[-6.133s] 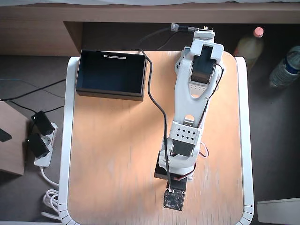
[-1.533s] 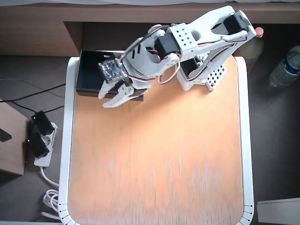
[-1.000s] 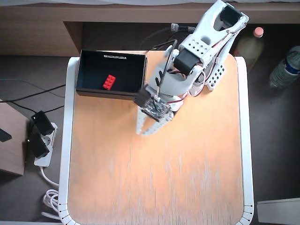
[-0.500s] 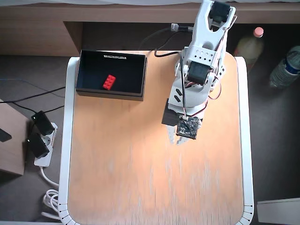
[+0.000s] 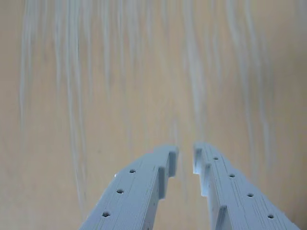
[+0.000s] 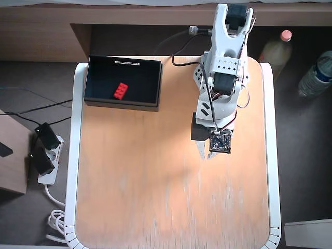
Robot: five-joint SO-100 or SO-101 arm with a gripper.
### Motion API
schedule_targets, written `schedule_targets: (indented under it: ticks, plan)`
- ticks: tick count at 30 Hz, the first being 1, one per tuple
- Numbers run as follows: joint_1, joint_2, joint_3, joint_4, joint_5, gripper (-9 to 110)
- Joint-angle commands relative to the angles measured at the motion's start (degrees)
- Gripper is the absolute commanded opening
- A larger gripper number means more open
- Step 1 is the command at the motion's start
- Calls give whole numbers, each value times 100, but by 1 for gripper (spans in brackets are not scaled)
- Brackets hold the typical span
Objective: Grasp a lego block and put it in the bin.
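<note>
Above bare table [image 6: 129,197], gripper [image 5: 185,158] nearly closed, empty.

a light orange wooden table top with a white rounded rim [image 6: 77,155] fills the overhead view. dark grey carpet floor [image 6: 301,155] surrounds it. a brown wooden shelf [image 6: 41,36] runs past the far edge. a white power strip with black plugs [image 6: 45,155] lies left.

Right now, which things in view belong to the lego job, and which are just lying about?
Part of the job:
- lego block, lying inside the bin
- bin, at the table's far left corner in the overhead view
- gripper, empty, fingers slightly apart

Just lying about:
- two bottles on the floor to the right of the table
- power strip to the left of the table
- table
</note>
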Motion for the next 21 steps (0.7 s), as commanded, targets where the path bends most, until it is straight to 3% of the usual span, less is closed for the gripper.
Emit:
schedule_targets:
  ticks: [1, 14, 21]
  plan:
    - [-114, 396, 264, -97, -70, 0]
    - [-246, 1151, 1187, -88, -457, 0]
    - [-554, 1266, 1213, 782, -940, 0]
